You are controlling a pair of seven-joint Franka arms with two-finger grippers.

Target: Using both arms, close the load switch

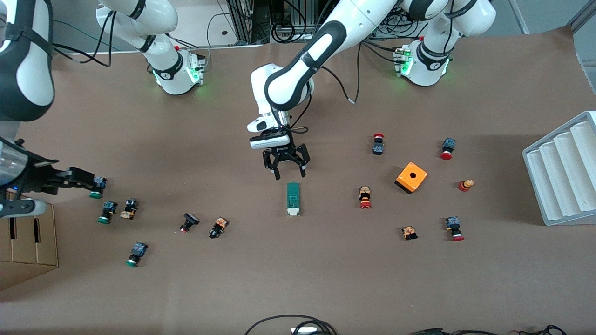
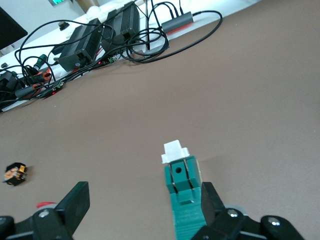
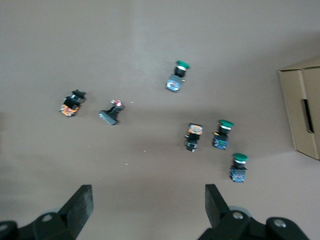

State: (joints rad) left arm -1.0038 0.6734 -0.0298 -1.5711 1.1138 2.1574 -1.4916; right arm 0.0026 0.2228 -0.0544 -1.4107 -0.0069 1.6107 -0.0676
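- Brown-papered bench (image 1: 298,279) fills the scene, cables trailing along the edge nearest the front camera and both arm bases at the edge farthest from it.
- The load switch (image 1: 293,198) lies flat near the middle of the bench, green body lengthwise toward the camera, white sliding piece (image 1: 293,211) at its nearer end. In the left wrist view that white piece (image 2: 174,151) sticks out past the green block, so I'd judge the switch not yet closed.
- Left gripper (image 1: 287,164) hangs just over the switch's end farthest from the camera, fingers spread wide, nothing in them; both fingers are still up in the air.
- Right gripper (image 1: 95,185) is over toward the right arm's end of the bench, above a cluster of green-capped push-buttons (image 3: 226,135), also spread wide and empty, well apart from the switch.
- An orange box with a hole (image 1: 411,177) sits toward the left arm's end, red-capped buttons (image 1: 365,197) scattered around it.
- Progress: early. Neither gripper holds the switch; bracing and sliding both remain.
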